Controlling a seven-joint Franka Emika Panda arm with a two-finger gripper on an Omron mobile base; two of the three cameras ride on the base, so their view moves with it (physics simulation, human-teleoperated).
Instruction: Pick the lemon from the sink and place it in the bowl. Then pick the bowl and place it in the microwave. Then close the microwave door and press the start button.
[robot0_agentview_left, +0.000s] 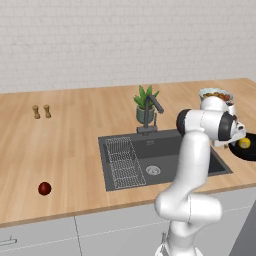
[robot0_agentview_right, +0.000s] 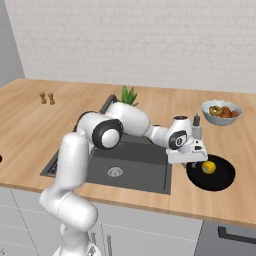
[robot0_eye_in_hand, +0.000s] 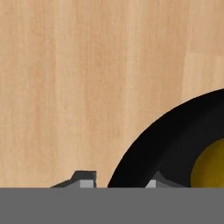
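- A white robot arm reaches over a wooden counter (robot0_agentview_right: 125, 95) with its gripper (robot0_agentview_right: 192, 161) poised at the left rim of a black bowl (robot0_agentview_right: 222, 181), right of the dark sink (robot0_agentview_right: 135, 167).
- The lemon (robot0_agentview_right: 208, 167) sits inside the bowl, so the first placement looks done; the likely next step is lifting the bowl toward the microwave.
- Risk: a wide, shallow bowl gripped by one edge could tilt or slip out of the fingers, and the round lemon could roll out if the bowl tips.
- Risk: if the fingers come down astride nothing but counter, they would close on air or nudge the bowl sideways.
- In the hand view, the two dark fingertips (robot0_eye_in_hand: 83, 179) stand apart with the bowl's rim between them; one is over bare wood, the other (robot0_eye_in_hand: 158, 181) over the bowl's inside.
- The lemon (robot0_eye_in_hand: 210, 168) lies beyond and to one side of the fingers, well inside the bowl, not between them.
- A pale bowl of orange fruit (robot0_agentview_right: 221, 112) and a potted plant (robot0_agentview_left: 145, 105) stand behind, clear of the gripper.
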